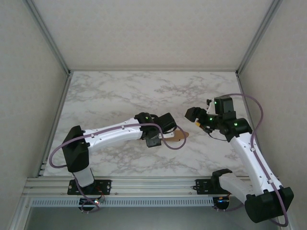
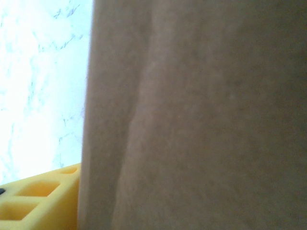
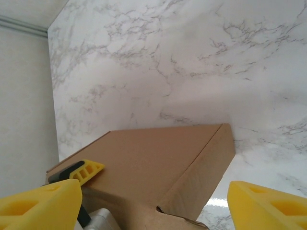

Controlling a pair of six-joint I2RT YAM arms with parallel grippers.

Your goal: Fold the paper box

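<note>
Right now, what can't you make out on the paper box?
Top view: the left arm covers most of the paper box.
Left wrist view: blurred cardboard close up hides how the left gripper meets the box.
Right wrist view: the bottom edge cuts off the box's near side.

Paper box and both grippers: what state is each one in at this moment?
paper box: folded up into a flat box, top closed.
left gripper: one yellow finger rests on the box's top near an edge; it is open.
right gripper: open, fingers wide apart, clear of the box.
</note>
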